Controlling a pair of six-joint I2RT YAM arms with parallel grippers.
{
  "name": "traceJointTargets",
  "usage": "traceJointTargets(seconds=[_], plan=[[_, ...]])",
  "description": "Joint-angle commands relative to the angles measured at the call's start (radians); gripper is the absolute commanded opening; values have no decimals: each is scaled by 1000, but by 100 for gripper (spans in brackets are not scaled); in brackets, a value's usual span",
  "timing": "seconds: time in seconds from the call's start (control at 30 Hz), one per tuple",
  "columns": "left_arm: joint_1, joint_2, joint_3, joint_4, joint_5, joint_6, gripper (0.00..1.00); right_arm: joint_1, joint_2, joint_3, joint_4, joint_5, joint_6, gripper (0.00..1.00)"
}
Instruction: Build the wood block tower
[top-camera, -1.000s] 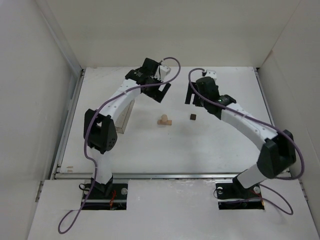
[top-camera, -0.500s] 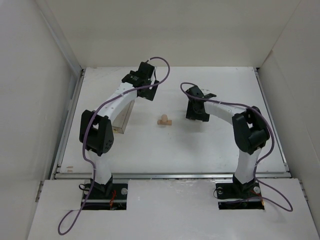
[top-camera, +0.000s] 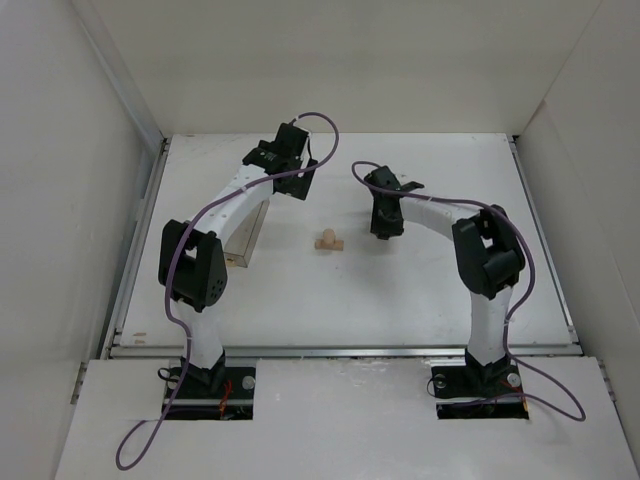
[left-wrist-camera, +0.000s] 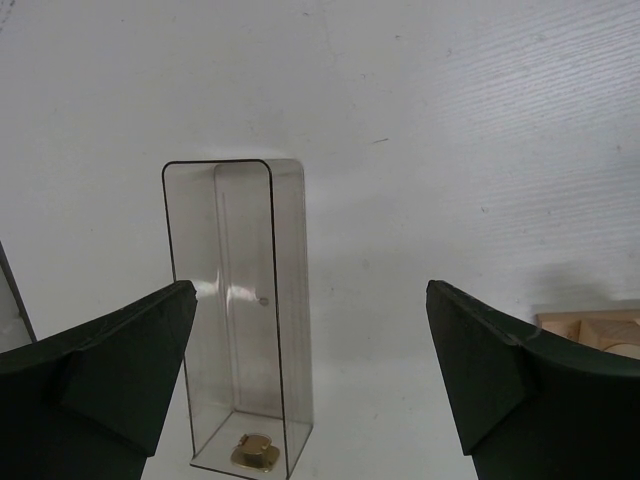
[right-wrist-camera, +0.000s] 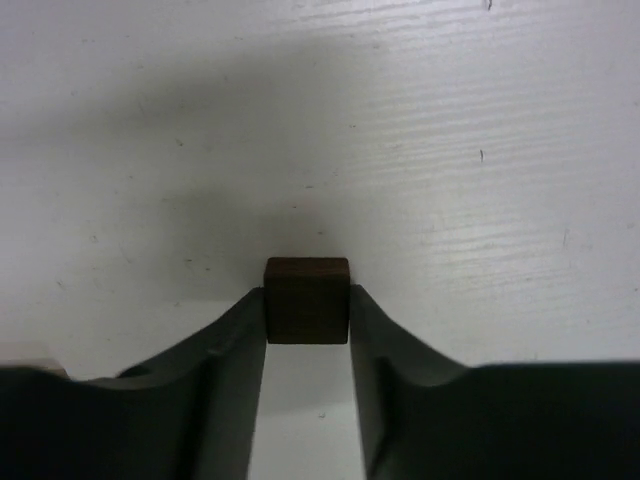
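item: small dark brown wooden cube, resting on the white surface between the fingertips of the right hand; judged light, rigid and smooth-faced, liable to twist or pop out if pinched off-centre, so best taken across two opposite flat sides. right hand: narrowed to the cube's width, both fingers touching its sides in a pinch. left hand: spread wide, holding nothing, pale tan wooden pieces just beside one finger.

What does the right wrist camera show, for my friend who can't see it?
The right pincer grips a small dark brown cube, with its two dark fingers pressed against the cube's left and right sides. Behind them is the white table.
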Motion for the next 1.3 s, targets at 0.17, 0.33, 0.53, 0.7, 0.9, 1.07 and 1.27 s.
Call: traceJointTargets(seconds=[0.17,0.33,0.53,0.7,0.9,1.07,1.27], plan=[[5,-52,-10,12,-7,-9,100,-16,-9,71,-58,6,52,0],[5,-43,-10,30,-111,-49,100,72,-148,150,-156,15,147,0],[15,-54,-19,19,-333,-199,100,197,-222,205,-199,-43,234,0],[15,-63,0,-4,-332,-273,100,264,-144,324,-284,-40,234,0],[15,-72,0,-4,-407,-322,100,289,-39,437,-351,-58,207,0],[15,-81,0,-13,-447,-342,100,289,-7,450,-333,-78,207,0],[15,-81,-10,-13,-447,-342,100,289,31,478,-342,-78,198,0]])
